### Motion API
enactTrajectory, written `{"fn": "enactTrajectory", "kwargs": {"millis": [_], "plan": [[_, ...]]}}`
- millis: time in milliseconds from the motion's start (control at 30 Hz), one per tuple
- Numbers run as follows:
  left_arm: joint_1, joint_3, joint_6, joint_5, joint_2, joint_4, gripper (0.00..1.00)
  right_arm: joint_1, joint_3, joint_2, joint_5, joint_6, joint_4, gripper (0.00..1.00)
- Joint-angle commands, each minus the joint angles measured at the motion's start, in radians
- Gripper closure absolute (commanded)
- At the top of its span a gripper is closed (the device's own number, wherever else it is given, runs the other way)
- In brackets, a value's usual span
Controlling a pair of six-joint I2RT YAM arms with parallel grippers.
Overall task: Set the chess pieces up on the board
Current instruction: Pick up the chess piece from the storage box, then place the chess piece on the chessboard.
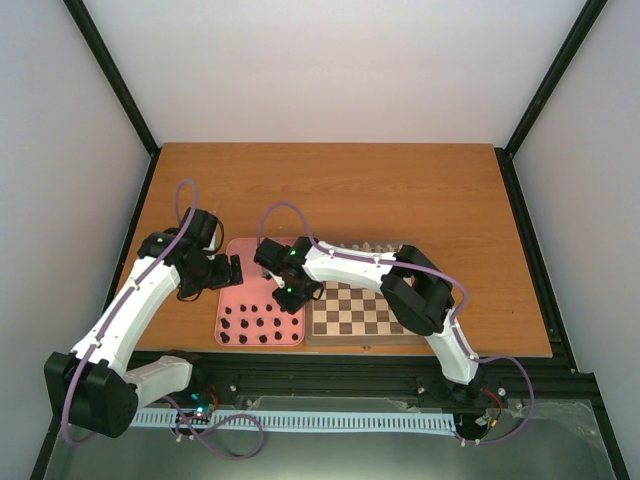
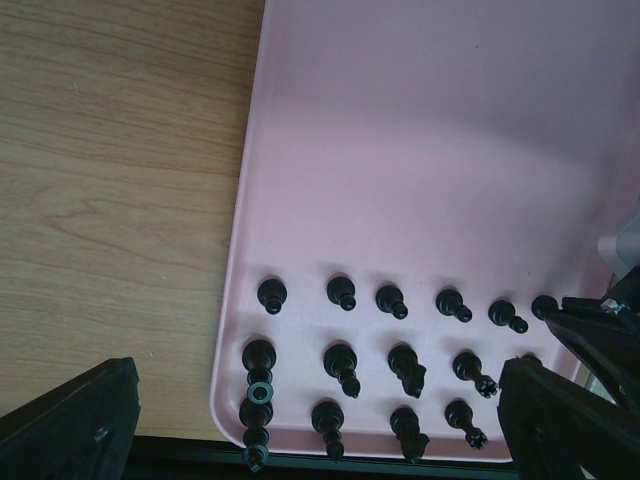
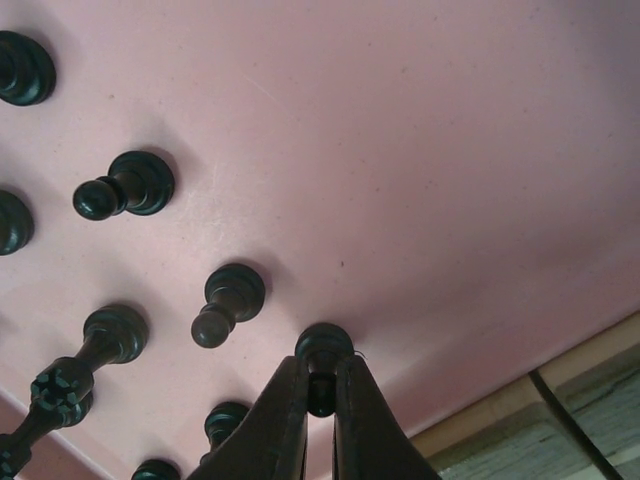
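Several dark chess pieces (image 2: 341,365) stand in rows at the near end of a pink tray (image 2: 420,150). In the right wrist view my right gripper (image 3: 320,385) is shut on a dark pawn (image 3: 323,346) that stands on the tray near its right rim. From above, the right gripper (image 1: 290,296) is over the tray's right side, beside the board (image 1: 352,312). My left gripper (image 2: 315,400) hangs open over the tray's left side, with nothing between its fingers (image 2: 75,425). Pale cream pieces (image 1: 372,248) line the board's far edge.
The pink tray (image 1: 262,262) lies left of the board on a wooden table (image 1: 400,190). The right arm's links (image 1: 415,295) cross over the board. The table's near edge and a black rail (image 1: 330,372) run just below the tray.
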Motion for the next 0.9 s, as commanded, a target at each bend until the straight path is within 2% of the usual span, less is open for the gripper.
{"fn": "enactTrajectory", "kwargs": {"millis": [0,267,467,667,867], "plan": [[0.004,0.011,-0.002,-0.005,0.006,0.014,0.00,-0.002,0.014,-0.059,0.040,0.010,-0.002,0.97],[0.004,0.013,0.002,0.000,0.013,0.016,0.00,-0.001,-0.026,-0.211,0.070,0.043,-0.027,0.97],[0.004,0.007,0.000,0.002,0.013,0.023,0.00,-0.002,-0.133,-0.314,0.084,0.073,-0.059,0.97],[0.004,0.001,-0.001,0.009,0.018,0.032,0.00,-0.002,-0.277,-0.354,0.052,0.102,-0.015,0.97],[0.004,-0.002,-0.002,0.009,0.016,0.031,0.00,-0.002,-0.307,-0.346,0.038,0.099,0.009,0.97]]}}
